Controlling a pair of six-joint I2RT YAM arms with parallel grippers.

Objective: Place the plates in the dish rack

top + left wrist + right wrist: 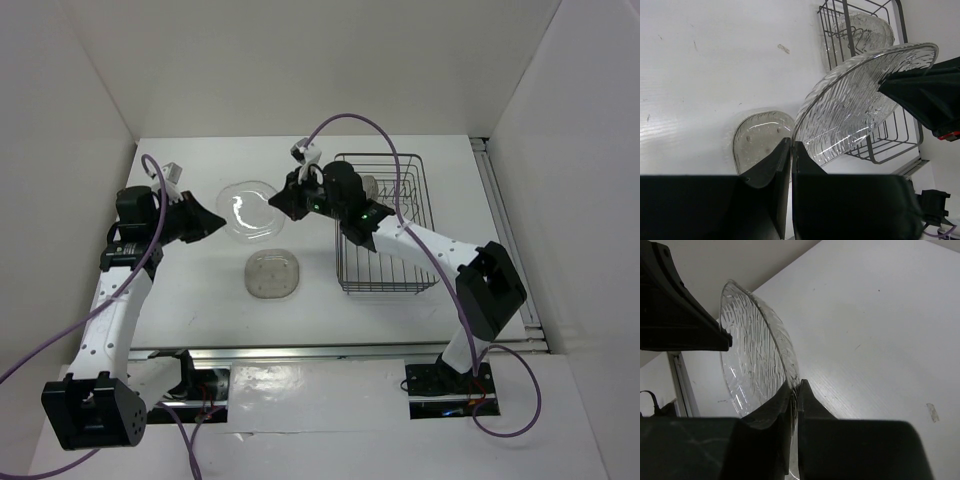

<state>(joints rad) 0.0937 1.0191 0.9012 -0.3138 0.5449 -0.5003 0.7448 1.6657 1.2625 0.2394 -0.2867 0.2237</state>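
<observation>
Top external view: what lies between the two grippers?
One clear plate fills the gap, the left gripper and right gripper each pinching an opposite rim, seen in the top view and both wrist views.

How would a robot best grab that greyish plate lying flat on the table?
The grey plate lies flat, seemingly face up, so probably only its raised rim offers a hold. Come straight down, one finger inside the rim and one outside, likely at its left edge, the open side away from the dish rack.

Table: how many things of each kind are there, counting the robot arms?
Plates: 3 (held plate, table plate, racked plate)
Dish rack: 1
Robot arms: 2 (left arm, right arm)
Total: 6
</observation>
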